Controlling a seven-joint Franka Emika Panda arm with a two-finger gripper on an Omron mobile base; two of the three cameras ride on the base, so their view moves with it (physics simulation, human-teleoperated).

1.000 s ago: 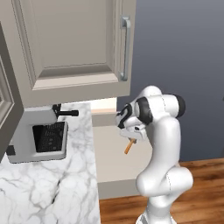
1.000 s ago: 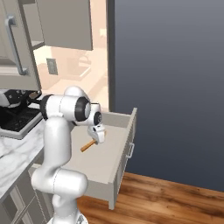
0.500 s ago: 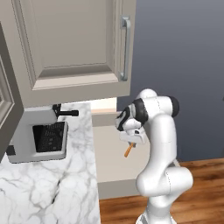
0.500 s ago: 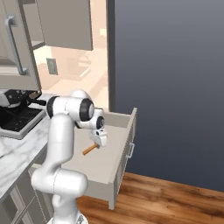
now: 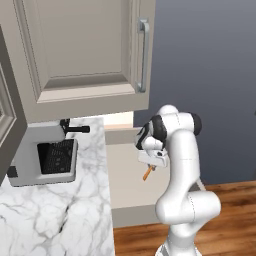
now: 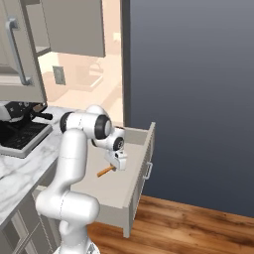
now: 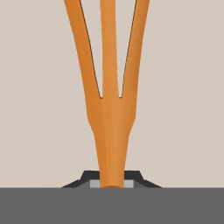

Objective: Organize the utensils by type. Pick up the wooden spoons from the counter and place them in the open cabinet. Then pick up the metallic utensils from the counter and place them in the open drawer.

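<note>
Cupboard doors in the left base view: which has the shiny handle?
The wide taupe door facing the camera, its steel bar handle on the right. The angled door at the left edge shows none.

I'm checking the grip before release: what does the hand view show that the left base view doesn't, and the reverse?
Hand view: the shiny orange-copper fork's three prongs fanning out from the shut gripper, over the plain beige drawer bottom. Left base view: the white marble counter, a grey coffee machine and the taupe upper cabinet with its steel bar handle; there the fork is just a small orange stick. Both: the fork clamped in the gripper above the open drawer.
</note>
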